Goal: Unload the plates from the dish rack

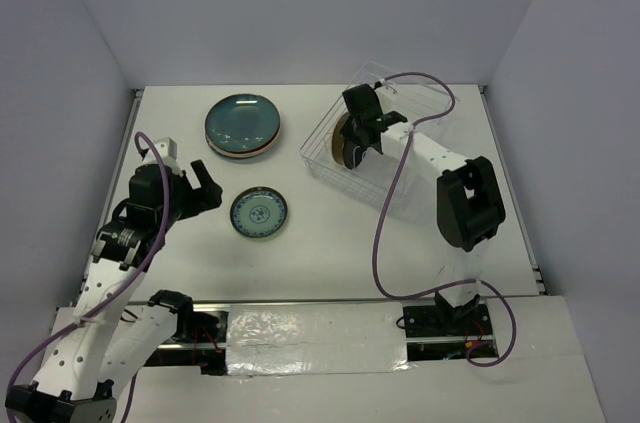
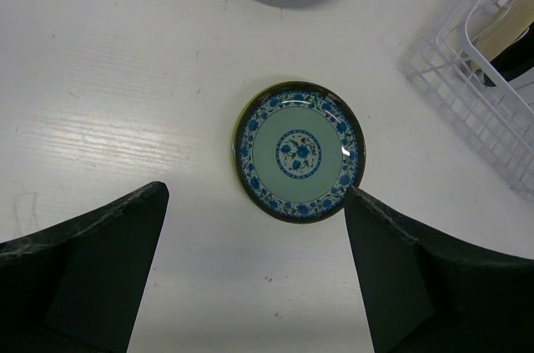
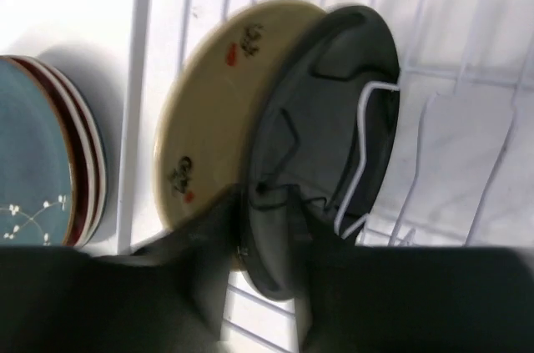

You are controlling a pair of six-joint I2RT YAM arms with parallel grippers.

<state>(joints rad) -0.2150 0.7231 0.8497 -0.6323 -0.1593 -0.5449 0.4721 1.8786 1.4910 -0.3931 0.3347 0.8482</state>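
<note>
In the right wrist view, the lower rim of the dark plate [image 3: 334,119] was covered by the blurred fingers of the right gripper [image 3: 260,203], so whether it was actually pinched could not be told. The tan plate [image 3: 209,111] just ahead of those fingers was half hidden behind the dark plate, and the stack of plates [image 3: 42,161] off to their left was cut off by the picture's edge. In the left wrist view, the fingers of the left gripper [image 2: 256,194] were cut off at the bottom, and the dish rack [image 2: 476,86] ahead and to their right was cut by the right edge.
</note>
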